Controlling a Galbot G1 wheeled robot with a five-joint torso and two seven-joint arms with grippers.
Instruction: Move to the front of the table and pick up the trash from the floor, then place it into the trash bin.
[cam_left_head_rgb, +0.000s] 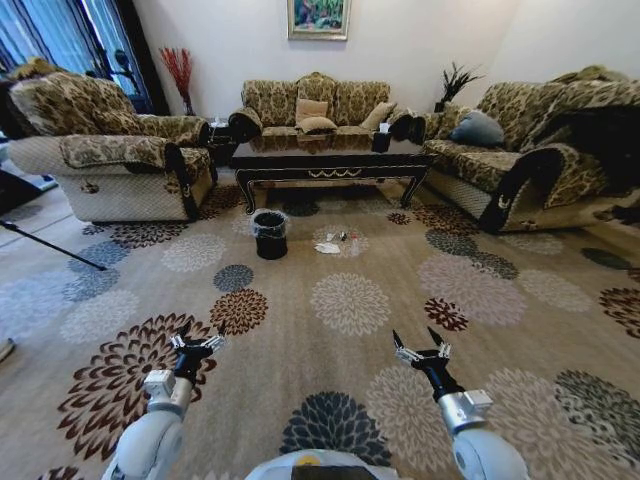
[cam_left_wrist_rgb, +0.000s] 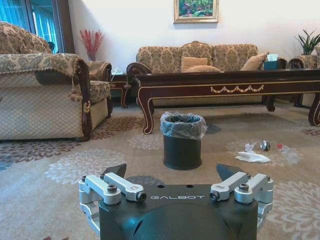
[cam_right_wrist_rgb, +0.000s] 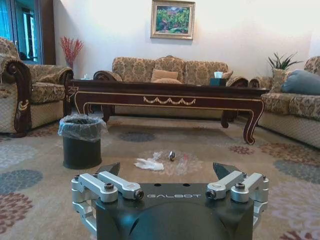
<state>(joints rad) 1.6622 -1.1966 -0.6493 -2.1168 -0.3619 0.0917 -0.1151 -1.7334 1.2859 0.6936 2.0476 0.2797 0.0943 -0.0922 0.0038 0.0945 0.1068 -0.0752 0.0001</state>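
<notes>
While the bag-lined trash bin stands before the table, the trash lies beside it on the carpet; left gripper and right gripper hover empty, jaws wide apart.

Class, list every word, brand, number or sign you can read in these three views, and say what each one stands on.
"GALBOT" on the black body of the left gripper, in the left wrist view.
"GALBOT" on the black body of the right gripper, in the right wrist view.
The trash on the carpet: any print is too small to read.
The tissue box on the table: no legible lettering.
The painting on the wall: no words seen.
</notes>
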